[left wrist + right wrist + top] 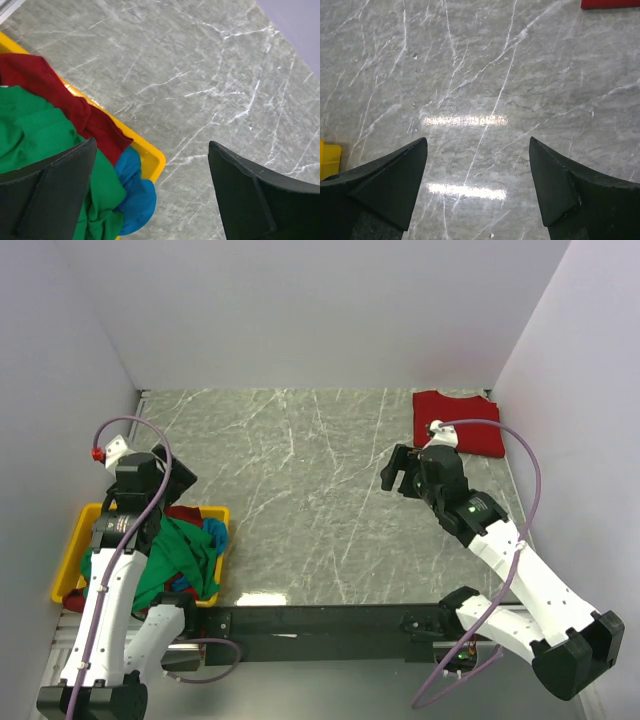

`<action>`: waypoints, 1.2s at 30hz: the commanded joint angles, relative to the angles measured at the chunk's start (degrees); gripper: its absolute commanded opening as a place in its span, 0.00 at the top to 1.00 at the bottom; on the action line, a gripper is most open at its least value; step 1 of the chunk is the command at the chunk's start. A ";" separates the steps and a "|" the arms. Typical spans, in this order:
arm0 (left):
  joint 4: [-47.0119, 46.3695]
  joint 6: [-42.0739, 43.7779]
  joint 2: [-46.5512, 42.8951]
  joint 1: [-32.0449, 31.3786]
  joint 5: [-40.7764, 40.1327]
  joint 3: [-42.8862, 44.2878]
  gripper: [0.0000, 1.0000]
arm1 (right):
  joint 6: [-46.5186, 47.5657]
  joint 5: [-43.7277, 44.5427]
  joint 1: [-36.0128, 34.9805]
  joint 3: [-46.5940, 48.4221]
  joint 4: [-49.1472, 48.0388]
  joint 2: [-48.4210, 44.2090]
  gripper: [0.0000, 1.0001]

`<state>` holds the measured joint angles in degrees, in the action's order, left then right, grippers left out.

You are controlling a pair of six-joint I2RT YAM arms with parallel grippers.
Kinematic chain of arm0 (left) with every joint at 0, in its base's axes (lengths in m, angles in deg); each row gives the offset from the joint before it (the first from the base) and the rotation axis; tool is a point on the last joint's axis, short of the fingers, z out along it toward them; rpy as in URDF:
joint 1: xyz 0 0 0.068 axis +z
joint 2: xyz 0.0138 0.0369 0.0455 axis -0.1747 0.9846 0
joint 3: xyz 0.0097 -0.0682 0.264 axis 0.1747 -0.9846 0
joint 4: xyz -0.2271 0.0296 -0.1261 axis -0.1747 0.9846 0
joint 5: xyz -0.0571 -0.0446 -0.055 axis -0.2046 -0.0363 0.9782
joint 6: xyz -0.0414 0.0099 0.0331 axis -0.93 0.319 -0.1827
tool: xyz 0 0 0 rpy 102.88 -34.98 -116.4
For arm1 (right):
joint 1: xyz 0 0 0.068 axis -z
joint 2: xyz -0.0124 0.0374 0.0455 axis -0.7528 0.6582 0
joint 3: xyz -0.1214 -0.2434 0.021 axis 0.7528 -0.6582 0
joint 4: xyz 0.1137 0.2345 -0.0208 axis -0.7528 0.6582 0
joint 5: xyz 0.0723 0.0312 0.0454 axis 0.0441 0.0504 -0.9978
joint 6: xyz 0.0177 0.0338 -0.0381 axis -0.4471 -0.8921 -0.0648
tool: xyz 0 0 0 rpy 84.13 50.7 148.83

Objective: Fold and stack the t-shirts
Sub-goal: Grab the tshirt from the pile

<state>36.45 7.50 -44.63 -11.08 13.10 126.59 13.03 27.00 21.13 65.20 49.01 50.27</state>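
Top view: grey marbled table (300, 480) was boxed by pale walls (300, 310) on three sides; a folded red t-shirt (458, 422) lay flat at the far right corner, and a green t-shirt (170, 555) sat heaped in the yellow bin (72, 555) at near left. Left wrist view: the left gripper (152, 145) hung with jaws spread wide, holding nothing, over the bin's corner, where a dark red t-shirt (60, 95) and a blue t-shirt (135, 187) crowded the rim. Right wrist view: the right gripper (477, 141), equally spread and empty, hovered over bare, glare-streaked table.
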 commanded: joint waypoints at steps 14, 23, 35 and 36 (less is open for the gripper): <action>18.34 -7.79 -2.14 -0.21 -14.25 6.57 0.01 | 0.63 -0.45 0.28 -0.29 -3.21 1.33 0.12; 37.88 -28.72 -4.08 -0.21 -15.76 1.14 0.01 | 1.34 -3.52 0.37 1.73 -4.79 5.46 0.12; 25.76 -29.43 -2.69 -0.21 -11.81 -3.36 0.00 | 1.87 -3.26 0.37 0.59 -5.76 4.59 0.12; 25.24 -29.34 -1.98 -0.21 -11.28 -4.49 0.00 | 1.78 -3.09 0.37 0.59 -5.85 4.50 0.12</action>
<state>66.15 -20.65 -48.52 -11.08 0.51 123.55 14.10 22.85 21.13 65.16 45.49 56.54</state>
